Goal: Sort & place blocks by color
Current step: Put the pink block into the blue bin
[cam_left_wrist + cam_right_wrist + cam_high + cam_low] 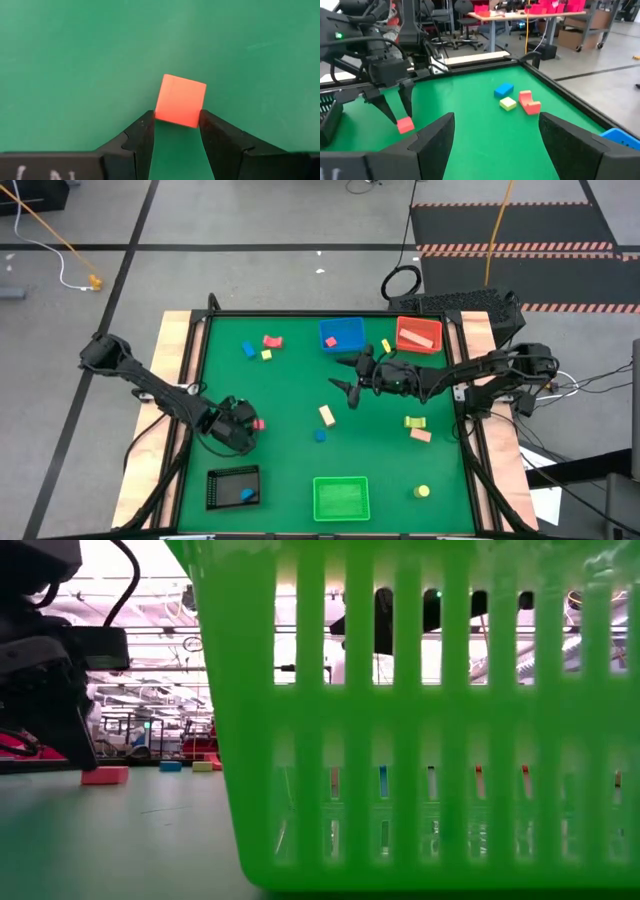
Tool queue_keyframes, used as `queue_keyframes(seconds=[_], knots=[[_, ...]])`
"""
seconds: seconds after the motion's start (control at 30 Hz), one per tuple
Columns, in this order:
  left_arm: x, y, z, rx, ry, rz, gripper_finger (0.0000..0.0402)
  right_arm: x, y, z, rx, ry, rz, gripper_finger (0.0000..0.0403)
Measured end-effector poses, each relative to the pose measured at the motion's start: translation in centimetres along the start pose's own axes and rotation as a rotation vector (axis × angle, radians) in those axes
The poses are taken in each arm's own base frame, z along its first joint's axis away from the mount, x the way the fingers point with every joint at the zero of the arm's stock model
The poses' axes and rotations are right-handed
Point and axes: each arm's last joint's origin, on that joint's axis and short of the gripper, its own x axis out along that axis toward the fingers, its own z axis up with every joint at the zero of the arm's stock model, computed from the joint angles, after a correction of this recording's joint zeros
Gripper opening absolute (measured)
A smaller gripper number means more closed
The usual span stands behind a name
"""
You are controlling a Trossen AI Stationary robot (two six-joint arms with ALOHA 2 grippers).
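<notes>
My left gripper (177, 119) is shut on a small red cube (180, 99) over the left-middle of the green table; the high view shows that gripper (248, 425) with the cube (259, 423). My right gripper (496, 120) hovers open over the table's middle (347, 388), touching nothing and facing the left gripper. Loose blocks lie flat on the table: red (271, 340), blue (248, 349), yellow (267, 355), tan (327, 415), blue (320, 435), lime (415, 422), pink (421, 435) and a yellow cylinder (423, 491). My left gripper pinches the red cube by two opposite side faces (162, 114), between its two fingertips only. The fingers (402, 102) come from above, slanting down. The cube sits tilted at the fingers' ends, close over the table; whether it still touches the table I cannot tell.
Four trays stand on the table: blue (342, 335) and red (418, 335) at the far edge, black (233, 486) holding a blue block, and green (341, 498) at the near edge. The green tray's slatted wall (420, 740) fills most of the low view. Wooden rails border the table (180, 350).
</notes>
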Motion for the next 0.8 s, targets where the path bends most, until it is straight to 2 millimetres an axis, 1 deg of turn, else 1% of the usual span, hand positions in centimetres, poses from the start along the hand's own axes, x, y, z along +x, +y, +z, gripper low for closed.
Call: queue_keyframes(seconds=[0.2, 0.47, 0.63, 0.8], knots=[[0.25, 0.21, -0.07, 0.118, -0.05, 0.02, 0.0155, 0.0, 0.0, -0.01, 0.001, 0.001, 0.0, 0.0282], [0.27, -0.17, 0.22, 0.25, -0.086, -0.009, 0.0155, 0.0, 0.0, -0.04, 0.0, 0.004, 0.0, 0.0282], [0.29, -0.25, 0.45, 0.257, -0.101, -0.018, 0.0156, 0.0, -0.01, -0.1, -0.002, 0.01, -0.001, 0.0282], [0.41, -0.04, 0.78, 0.263, -0.113, -0.003, 0.0182, 0.0, -0.01, -0.14, -0.002, 0.014, -0.001, 0.0281]])
